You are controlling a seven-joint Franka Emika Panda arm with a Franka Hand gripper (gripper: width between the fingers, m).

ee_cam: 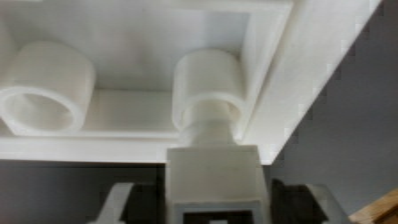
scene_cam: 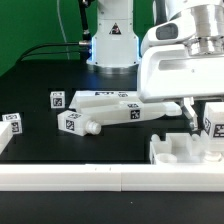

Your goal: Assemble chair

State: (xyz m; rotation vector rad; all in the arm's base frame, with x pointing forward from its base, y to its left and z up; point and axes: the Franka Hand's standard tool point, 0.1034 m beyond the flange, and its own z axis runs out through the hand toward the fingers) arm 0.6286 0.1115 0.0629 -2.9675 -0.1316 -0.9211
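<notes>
The seat frame (ee_cam: 267, 50) is an open white box. The wrist view looks straight into it, and two round tube sockets stand side by side on its inner floor. One socket (ee_cam: 50, 92) is empty, its hollow mouth plain to see. The other socket (ee_cam: 210, 72) lines up with the leg (ee_cam: 214, 165). The leg's narrower round peg reaches that socket's mouth, but how far in it goes cannot be told.

The leg is a square white bar with a black-and-white tag. It runs straight out from between the fingers of the gripper (ee_cam: 210, 208) towards the frame. The seat frame sits directly beyond the fingertips, just below them in the exterior view, and touches the held leg at the peg.

The jaws stand partly apart, one dark finger (ee_cam: 125, 205) on each side of the leg, clamped on it.

Away from the gripper, towards the exterior view's left, the loose parts lie on the black table (scene_cam: 30, 70):
- the long bars (scene_cam: 115, 103)
- a pegged leg (scene_cam: 78, 123)
- two small tagged pieces (scene_cam: 57, 99), the second one farthest off

The plain white rail (scene_cam: 60, 178) runs along the table edge beside the seat frame.
</notes>
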